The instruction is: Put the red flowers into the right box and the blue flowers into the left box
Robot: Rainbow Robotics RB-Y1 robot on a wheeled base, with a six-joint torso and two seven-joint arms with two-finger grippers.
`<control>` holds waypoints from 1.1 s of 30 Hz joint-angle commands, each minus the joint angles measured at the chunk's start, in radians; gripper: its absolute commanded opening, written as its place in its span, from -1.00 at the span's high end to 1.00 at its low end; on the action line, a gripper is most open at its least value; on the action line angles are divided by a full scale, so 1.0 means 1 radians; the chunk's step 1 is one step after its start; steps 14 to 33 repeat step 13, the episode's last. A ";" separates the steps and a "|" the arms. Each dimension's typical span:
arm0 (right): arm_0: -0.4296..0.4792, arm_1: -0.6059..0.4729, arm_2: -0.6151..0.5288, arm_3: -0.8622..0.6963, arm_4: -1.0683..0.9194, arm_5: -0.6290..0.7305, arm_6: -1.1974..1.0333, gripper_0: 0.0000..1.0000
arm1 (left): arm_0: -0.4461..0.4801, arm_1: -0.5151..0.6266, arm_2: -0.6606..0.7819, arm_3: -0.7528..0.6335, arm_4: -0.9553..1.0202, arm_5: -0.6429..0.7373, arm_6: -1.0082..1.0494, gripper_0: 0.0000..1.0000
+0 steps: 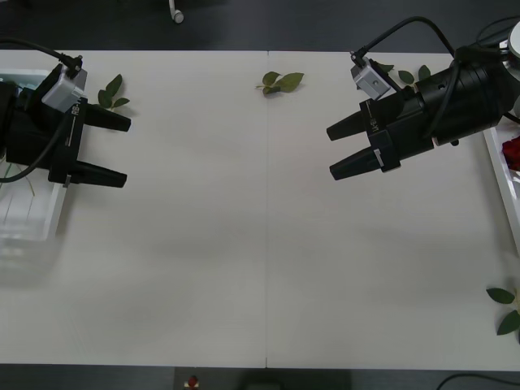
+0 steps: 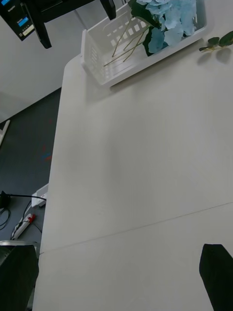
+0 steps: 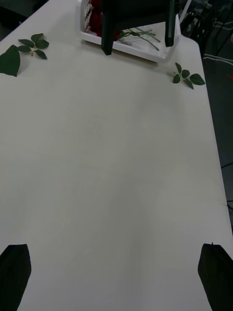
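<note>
Beyond spread fingers (image 2: 216,277), blue flowers (image 2: 170,19) boxed.

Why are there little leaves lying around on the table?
Loose green leaf sprigs lie scattered on the white table, apart from the flowers. One sits at the far edge, another near the right edge.

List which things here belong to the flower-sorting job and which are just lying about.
Job:
- blue flowers in the left box
- red flowers in the right box
- left gripper and right gripper, both open above the table

Lying about:
- loose leaf sprigs
</note>
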 commanded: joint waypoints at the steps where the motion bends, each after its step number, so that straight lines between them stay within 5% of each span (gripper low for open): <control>1: -0.033 -0.024 -0.018 -0.010 -0.006 -0.001 0.017 -0.93 | -0.025 0.038 0.021 -0.036 -0.016 -0.023 0.025 -1.00; 33: -0.033 -0.024 -0.018 -0.010 -0.006 -0.001 0.017 -0.93 | -0.025 0.038 0.021 -0.036 -0.016 -0.023 0.025 -1.00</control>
